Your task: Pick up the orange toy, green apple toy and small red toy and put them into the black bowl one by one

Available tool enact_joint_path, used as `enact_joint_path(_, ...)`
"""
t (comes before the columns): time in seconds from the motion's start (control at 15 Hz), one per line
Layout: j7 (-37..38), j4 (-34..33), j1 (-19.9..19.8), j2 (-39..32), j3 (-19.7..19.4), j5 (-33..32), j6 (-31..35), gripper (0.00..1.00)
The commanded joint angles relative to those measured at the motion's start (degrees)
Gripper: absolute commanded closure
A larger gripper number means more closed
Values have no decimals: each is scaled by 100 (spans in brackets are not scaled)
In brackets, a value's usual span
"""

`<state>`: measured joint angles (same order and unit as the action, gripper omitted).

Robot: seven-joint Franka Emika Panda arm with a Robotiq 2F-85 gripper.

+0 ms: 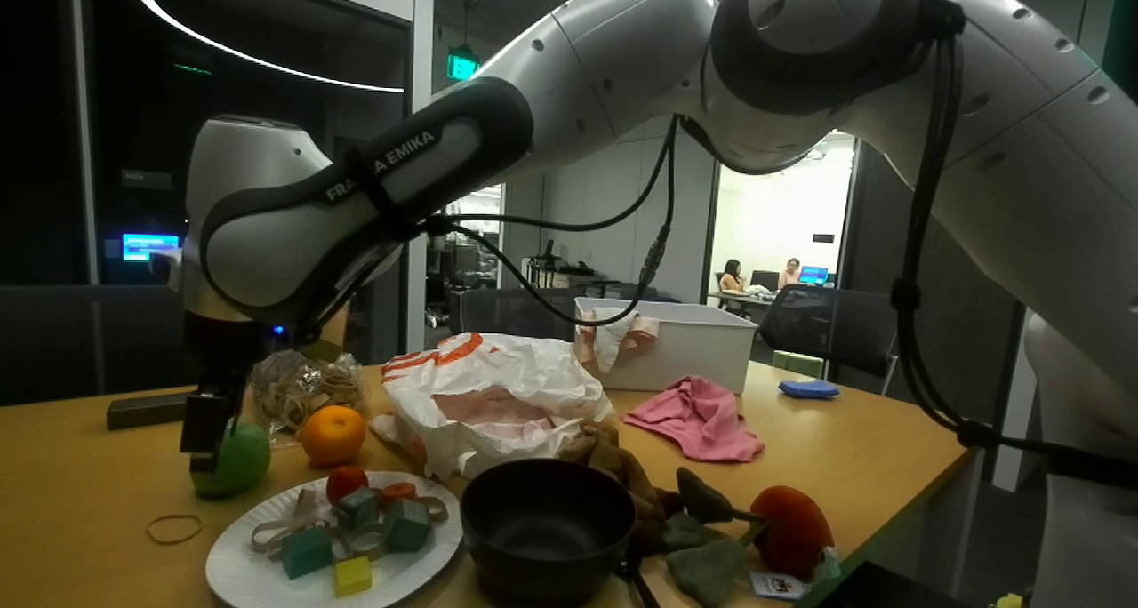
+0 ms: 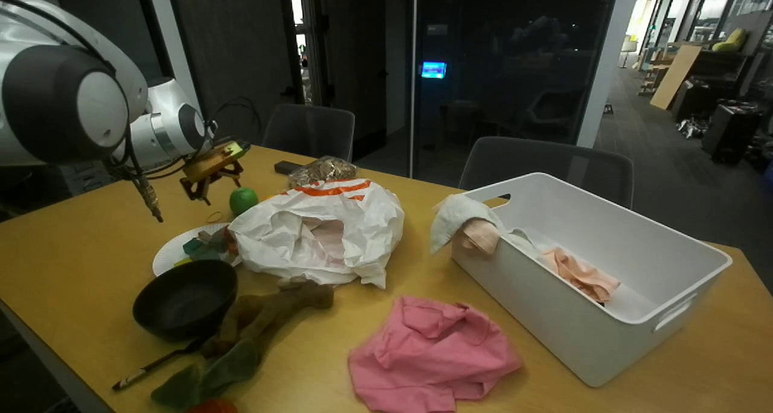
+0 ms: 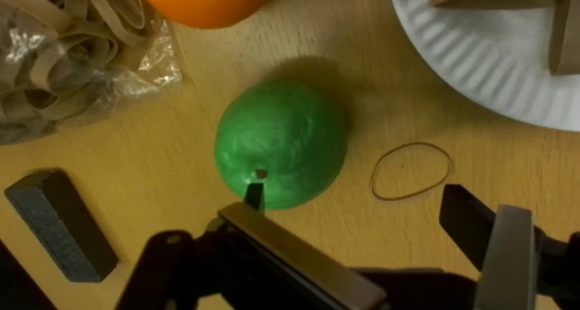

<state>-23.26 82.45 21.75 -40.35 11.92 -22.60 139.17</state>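
The green apple toy [image 3: 281,142] sits on the table; it also shows in both exterior views [image 1: 238,461] [image 2: 243,201]. My gripper [image 3: 353,194] is open and empty, low over the table beside the apple. In the wrist view its left fingertip overlaps the apple's lower edge; contact cannot be told. In an exterior view the gripper [image 1: 204,452] stands in front of the apple. The orange toy [image 1: 333,435] lies near the apple, cut off at the top of the wrist view [image 3: 204,2]. The small red toy [image 1: 347,482] is on the white plate. The black bowl [image 1: 544,572] stands right of the plate, with no toy visible inside.
The white plate [image 1: 233,562] holds blocks and bands. A bag of bands [image 3: 68,74], a dark block [image 3: 61,226] and a rubber band [image 3: 410,170] lie near the apple. A white plastic bag [image 2: 320,232], plush toy [image 2: 272,316], pink cloth [image 2: 429,358] and white bin [image 2: 543,316] stand further off.
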Motion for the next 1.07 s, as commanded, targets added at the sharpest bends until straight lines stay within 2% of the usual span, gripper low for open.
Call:
enact_joint_path(0.0, -256, -344, 54, 7, 16, -83, 111, 0)
enact_joint_path(0.93, -432, -1174, 295, -1008, -476, -679, -11, 1)
enact_joint_path(1.0, -422, -1137, 295, -1008, -496, -700, -9, 26)
